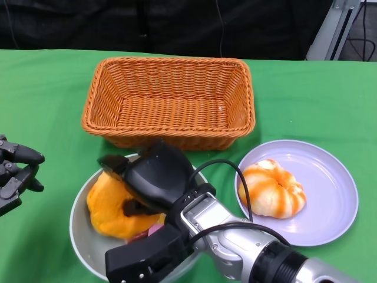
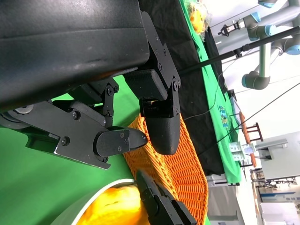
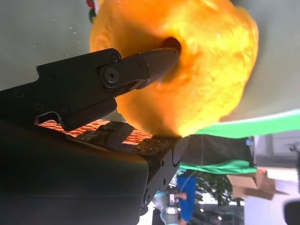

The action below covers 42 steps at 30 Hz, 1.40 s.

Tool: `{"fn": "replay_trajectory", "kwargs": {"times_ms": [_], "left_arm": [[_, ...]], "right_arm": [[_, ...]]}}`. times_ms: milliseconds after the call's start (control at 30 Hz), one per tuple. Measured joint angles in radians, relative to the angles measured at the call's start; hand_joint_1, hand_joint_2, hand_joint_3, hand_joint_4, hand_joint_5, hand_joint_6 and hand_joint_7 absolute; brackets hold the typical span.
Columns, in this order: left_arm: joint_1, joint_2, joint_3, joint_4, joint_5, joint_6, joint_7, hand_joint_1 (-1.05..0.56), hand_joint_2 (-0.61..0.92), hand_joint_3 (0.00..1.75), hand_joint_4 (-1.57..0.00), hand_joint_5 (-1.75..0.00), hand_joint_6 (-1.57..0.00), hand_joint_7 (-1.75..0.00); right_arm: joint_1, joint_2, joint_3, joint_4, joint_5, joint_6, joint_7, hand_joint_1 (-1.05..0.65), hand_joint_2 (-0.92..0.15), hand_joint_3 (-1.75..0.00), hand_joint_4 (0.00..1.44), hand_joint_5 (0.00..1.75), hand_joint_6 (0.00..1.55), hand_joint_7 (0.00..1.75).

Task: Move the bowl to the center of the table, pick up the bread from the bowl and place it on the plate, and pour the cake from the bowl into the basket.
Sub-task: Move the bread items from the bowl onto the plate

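I am working the right hand [image 1: 154,177] down inside the bowl [image 1: 79,227], nearest me on the green table [image 1: 47,88]. Its fingers are closing around the orange bun-shaped piece [image 1: 106,206]; in the right wrist view one fingertip [image 3: 161,61] is pressing into a dimple in that piece [image 3: 197,70]. I cannot tell whether it is gripped yet, or whether it has left the bowl floor. A pink scrap [image 1: 144,234] is showing beside it, too hidden to identify.

The left hand [image 1: 15,171] is hovering to the bowl's left, fingers nearly shut, holding nothing.

A striped orange-and-white bun [image 1: 272,188] is already lying on the plate [image 1: 336,194], to the bowl's right. The basket [image 1: 171,100] is standing just beyond the bowl, with nothing visible in it.

I judge the bowl's remaining contents to be the step in hand; the next move calls for getting them over the near basket rim.

Count: one bowl, one plate, one basket, one bun on the plate, one orange piece in the bowl.
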Motion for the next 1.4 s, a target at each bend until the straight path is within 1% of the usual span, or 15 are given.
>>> {"fn": "replay_trajectory", "kwargs": {"times_ms": [133, 200, 267, 433, 467, 533, 667, 800, 900, 1000, 1033, 1133, 1200, 1300, 1400], "left_arm": [[0.0, 0.0, 0.0, 0.004, 0.001, -0.008, 0.0, -0.1, 0.78, 0.57, -0.85, -1.26, -0.93, -0.82], [0.0, 0.0, 0.0, 0.007, 0.001, -0.011, 0.0, -0.1, 0.78, 0.57, -0.85, -1.25, -0.94, -0.82], [0.0, 0.0, 0.0, 0.007, 0.0, -0.011, 0.0, -0.1, 0.78, 0.56, -0.85, -1.25, -0.94, -0.81], [0.0, 0.0, 0.0, 0.009, 0.0, -0.011, 0.0, -0.1, 0.78, 0.56, -0.86, -1.25, -0.94, -0.81], [0.0, 0.0, 0.0, 0.01, 0.0, -0.011, 0.0, -0.1, 0.78, 0.56, -0.86, -1.25, -0.94, -0.81], [0.0, 0.0, 0.0, 0.012, 0.0, -0.011, 0.0, -0.1, 0.79, 0.55, -0.86, -1.24, -0.93, -0.81], [0.0, 0.0, 0.0, 0.013, -0.001, -0.01, 0.0, -0.09, 0.79, 0.54, -0.85, -1.25, -0.93, -0.81], [0.0, 0.0, 0.0, 0.014, -0.001, -0.009, 0.0, -0.1, 0.79, 0.53, -0.85, -1.25, -0.93, -0.8], [0.0, 0.0, 0.0, 0.014, 0.0, -0.009, 0.0, -0.08, 0.79, 0.52, -0.85, -1.25, -0.93, -0.8], [-0.001, 0.0, 0.0, 0.019, 0.002, -0.01, 0.0, -0.1, 0.79, 0.52, -0.85, -1.23, -0.93, -0.8], [-0.001, 0.0, 0.0, 0.02, 0.003, -0.01, 0.0, -0.1, 0.79, 0.51, -0.85, -1.23, -0.93, -0.8], [-0.001, 0.0, 0.0, 0.021, 0.004, -0.01, 0.0, -0.1, 0.79, 0.51, -0.85, -1.23, -0.93, -0.8], [-0.001, 0.0, 0.0, 0.022, 0.004, -0.01, 0.0, -0.1, 0.79, 0.51, -0.84, -1.24, -0.93, -0.8], [-0.001, 0.0, 0.0, 0.023, 0.004, -0.01, 0.0, -0.09, 0.79, 0.51, -0.84, -1.25, -0.93, -0.8], [-0.001, 0.0, 0.0, 0.023, 0.004, -0.01, 0.0, -0.08, 0.79, 0.52, -0.84, -1.26, -0.93, -0.81]], "right_arm": [[-0.002, -0.002, -0.024, 0.018, 0.02, -0.053, -0.046, -0.35, -0.91, 0.0, 1.0, 0.32, 0.99, 0.13], [-0.002, -0.004, -0.034, 0.026, 0.039, -0.08, -0.065, -0.36, -0.92, -0.02, 0.94, 0.47, 1.04, 0.09], [-0.002, -0.004, -0.043, 0.03, 0.047, -0.101, -0.072, -0.38, -0.92, -0.02, 0.89, 0.54, 1.05, 0.06], [-0.002, -0.012, -0.07, 0.029, 0.07, -0.13, -0.072, -0.42, -0.92, -0.03, 0.88, 0.58, 1.07, 0.06], [-0.002, -0.015, -0.074, 0.028, 0.074, -0.136, -0.072, -0.41, -0.92, -0.02, 0.84, 0.69, 1.08, 0.05], [-0.002, -0.02, -0.088, 0.023, 0.081, -0.14, -0.07, -0.4, -0.92, -0.01, 0.8, 0.79, 1.08, 0.05], [-0.001, -0.032, -0.112, -0.003, 0.097, -0.143, -0.046, -0.37, -0.91, 0.0, 0.79, 0.85, 1.09, 0.04], [-0.001, -0.036, -0.148, -0.034, 0.139, -0.17, -0.027, -0.33, -0.91, 0.0, 0.69, 1.17, 1.12, 0.05], [0.005, -0.047, -0.171, -0.071, 0.173, -0.183, 0.013, -0.35, -0.92, -0.03, 0.7, 1.09, 1.11, 0.05], [0.019, -0.058, -0.197, -0.115, 0.216, -0.194, 0.05, -0.35, -0.91, -0.01, 0.74, 1.05, 1.13, 0.05], [0.026, -0.059, -0.209, -0.13, 0.234, -0.196, 0.066, -0.34, -0.91, -0.01, 0.75, 1.06, 1.14, 0.05], [0.049, -0.062, -0.241, -0.174, 0.281, -0.197, 0.116, -0.31, -0.89, 0.0, 0.74, 1.19, 1.16, 0.04], [0.063, -0.065, -0.259, -0.198, 0.294, -0.197, 0.134, -0.3, -0.89, 0.0, 0.74, 1.22, 1.16, 0.04], [0.071, -0.075, -0.265, -0.216, 0.297, -0.197, 0.145, -0.3, -0.9, 0.0, 0.7, 1.33, 1.17, 0.03], [0.073, -0.087, -0.269, -0.22, 0.297, -0.196, 0.147, -0.29, -0.9, 0.0, 0.7, 1.32, 1.17, 0.02]]}}
